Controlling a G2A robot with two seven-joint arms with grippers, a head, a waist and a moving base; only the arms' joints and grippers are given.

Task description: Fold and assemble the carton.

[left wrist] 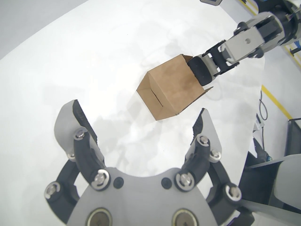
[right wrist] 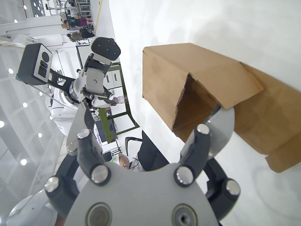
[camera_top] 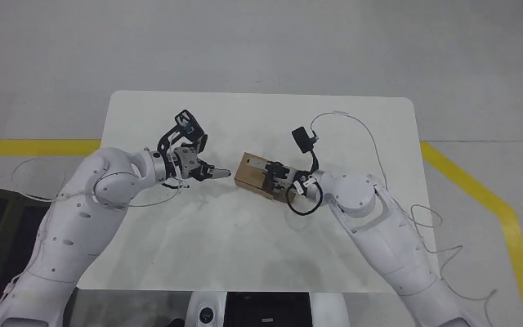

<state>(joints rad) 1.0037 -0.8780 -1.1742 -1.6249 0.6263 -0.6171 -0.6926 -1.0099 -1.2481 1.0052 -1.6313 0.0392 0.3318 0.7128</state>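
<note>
The carton (camera_top: pixel 260 173) lay on the white surface (camera_top: pixel 245 245), between my two claws. My right claw (camera_top: pixel 276 174) was spread wide at the carton's open end. One finger (right wrist: pixel 219 123) was pushed in behind a flap, its tip hidden, so I couldn't tell whether it pressed the cardboard. My left claw (left wrist: pixel 139 107) hung near the carton's closed end, apart from it, wide open and empty.

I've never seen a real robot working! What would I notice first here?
A brown carton lies in the middle of the white table. The right gripper is at its open end, with one finger poking in under a flap. The left gripper hangs open at the carton's closed end, not touching it.
</note>
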